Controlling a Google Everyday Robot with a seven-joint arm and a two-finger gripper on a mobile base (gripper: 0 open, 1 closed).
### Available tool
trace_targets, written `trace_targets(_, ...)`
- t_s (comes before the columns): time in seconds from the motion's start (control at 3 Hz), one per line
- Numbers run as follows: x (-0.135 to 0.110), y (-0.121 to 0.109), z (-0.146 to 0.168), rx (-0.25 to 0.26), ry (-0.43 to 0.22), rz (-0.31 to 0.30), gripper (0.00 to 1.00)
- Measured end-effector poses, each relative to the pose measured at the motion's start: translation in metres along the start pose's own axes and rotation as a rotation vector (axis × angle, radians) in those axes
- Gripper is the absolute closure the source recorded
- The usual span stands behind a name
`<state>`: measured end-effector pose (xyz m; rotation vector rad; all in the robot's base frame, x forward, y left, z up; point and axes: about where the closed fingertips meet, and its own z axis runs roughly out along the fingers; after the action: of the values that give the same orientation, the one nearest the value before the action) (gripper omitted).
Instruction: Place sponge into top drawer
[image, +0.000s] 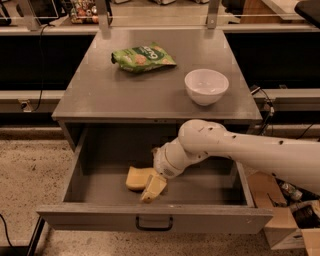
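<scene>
The pale yellow sponge (136, 177) lies flat on the floor of the open top drawer (150, 220), left of centre and near the front. The drawer is pulled out of the grey cabinet, with its dark bar handle (154, 223) on the front panel. My gripper (152, 190) reaches down into the drawer from the right. Its yellowish tip sits at the sponge's right front corner and overlaps that edge. My white arm (240, 150) crosses the drawer's right half.
On the cabinet top (100, 95) lie a green snack bag (142, 56) at the back left and a white bowl (206, 86) at the right. Cardboard boxes (285, 220) stand on the floor at the right. A dark cable (5, 230) trails at the lower left.
</scene>
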<state>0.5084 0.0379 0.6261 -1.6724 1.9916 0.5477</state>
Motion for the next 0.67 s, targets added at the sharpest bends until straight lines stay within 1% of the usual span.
trace_targets(0.33, -0.005, 0.001, -0.008, 0.006, -0.012, -0.017, 0.0)
trace_targets(0.67, -0.021, 0.004, -0.036, 0.036, -0.033, -0.071, 0.01)
